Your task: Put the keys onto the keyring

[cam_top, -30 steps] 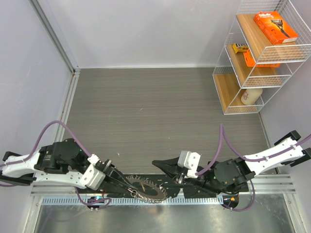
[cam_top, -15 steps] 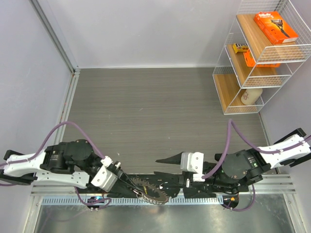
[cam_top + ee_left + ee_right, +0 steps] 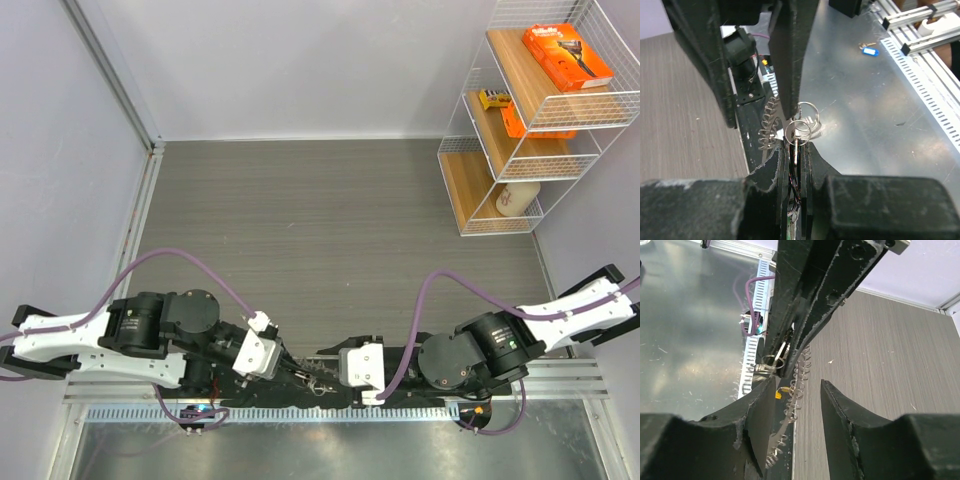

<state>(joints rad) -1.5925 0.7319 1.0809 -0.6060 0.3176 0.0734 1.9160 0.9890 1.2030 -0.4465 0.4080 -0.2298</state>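
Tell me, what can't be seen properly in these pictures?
Top view: the keyring looks very small at the tip of the left end effector.
Left wrist view: whatever hangs below the small rings is hidden inside that end effector.
Right wrist view: the yellow bit is too small to identify.

The top camera sits high above and behind the arms and looks down on the whole grey wood-grain bench (image 3: 340,220), out to the far wall. The left wrist camera sits right behind the left hand (image 3: 794,146) and faces right, over the shiny metal plate (image 3: 865,110) at the near edge. The right wrist camera sits right behind the right hand (image 3: 797,390) and faces left. All three see the thin silver keyring (image 3: 767,129), which is very close in both wrist views.
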